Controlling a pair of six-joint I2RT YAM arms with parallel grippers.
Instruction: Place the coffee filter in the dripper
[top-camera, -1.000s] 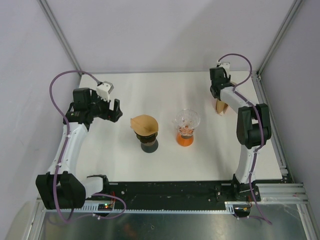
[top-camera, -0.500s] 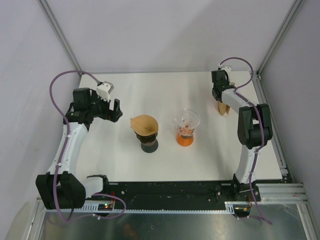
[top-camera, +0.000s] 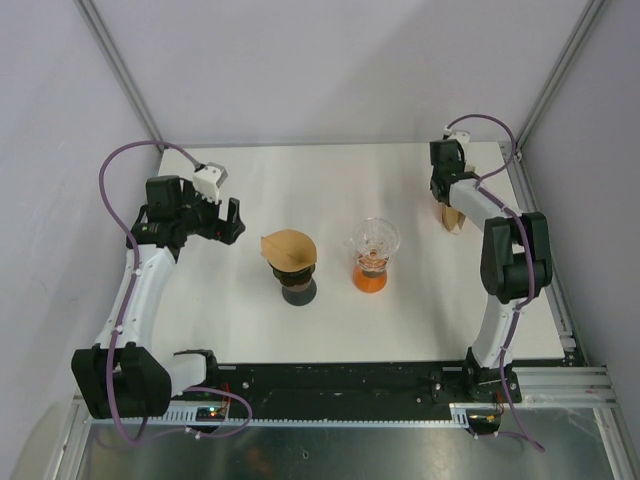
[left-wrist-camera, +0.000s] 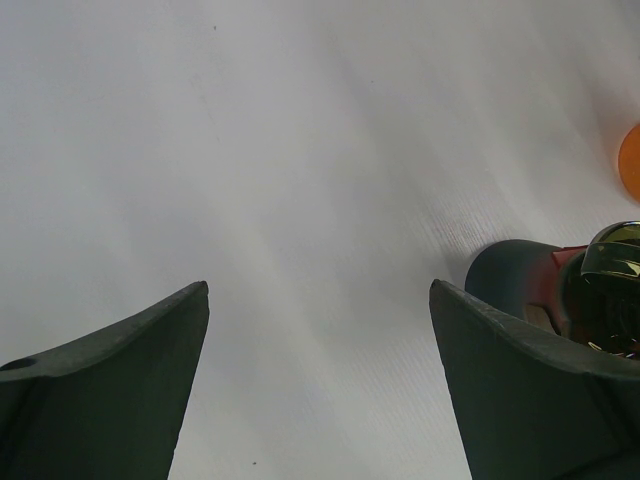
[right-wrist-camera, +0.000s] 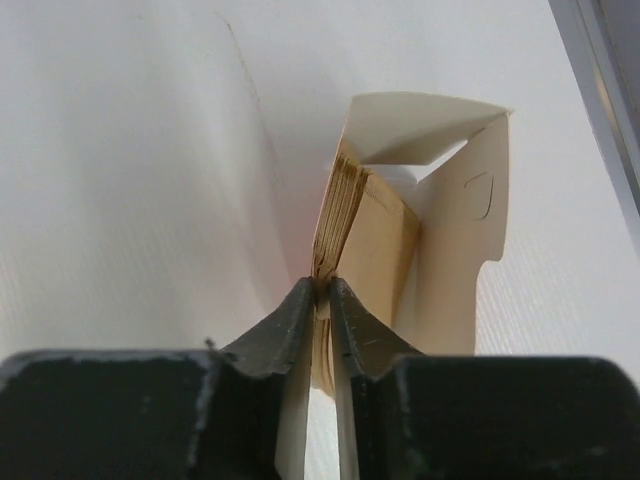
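Bare table (top-camera: 415, 200) between glass dripper (top-camera: 373, 243) and filter box (top-camera: 452, 220), well apart.

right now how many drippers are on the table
2. A dark dripper left of centre, a brown filter sitting in it; a clear glass dripper on an orange base just to its right, apparently empty.

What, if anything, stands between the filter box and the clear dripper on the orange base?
Nothing visible: only bare table lies between the clear dripper and the filter box, where the right gripper pinches the filters.
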